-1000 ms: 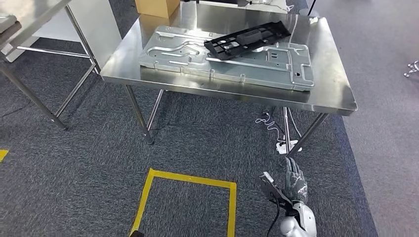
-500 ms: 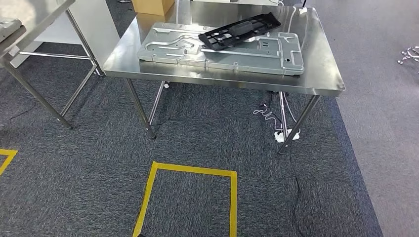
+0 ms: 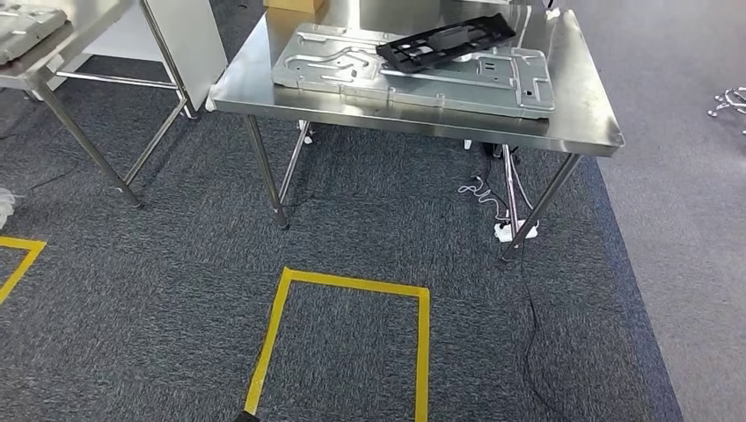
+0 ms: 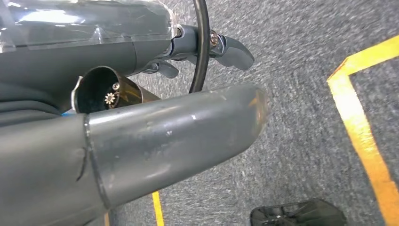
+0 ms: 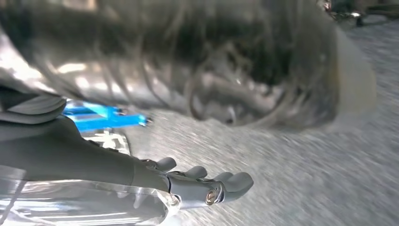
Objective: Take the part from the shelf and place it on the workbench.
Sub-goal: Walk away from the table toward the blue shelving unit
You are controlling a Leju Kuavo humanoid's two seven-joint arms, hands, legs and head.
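A black plastic part (image 3: 445, 40) lies tilted across a large grey stamped metal plate (image 3: 413, 70) on the steel workbench (image 3: 581, 105). My left hand (image 4: 179, 127) hangs over the carpet, its thick thumb stretched out and darker fingers (image 4: 228, 47) extended, with nothing in it. In the right wrist view my right hand (image 5: 188, 183) also hangs above the carpet; its fingers (image 5: 230, 181) are straight and hold nothing. That view is blurred by motion.
A yellow tape square (image 3: 352, 286) marks the carpet in front of the workbench. Cables and a white plug (image 3: 506, 230) lie under it. A second steel table (image 3: 48, 66) with a grey part (image 3: 26, 18) stands far left beside a white panel (image 3: 185, 40).
The camera has moved, and the workbench now sits higher and further right in the picture. My right hand, seen low in the head view a second ago, has left that view.
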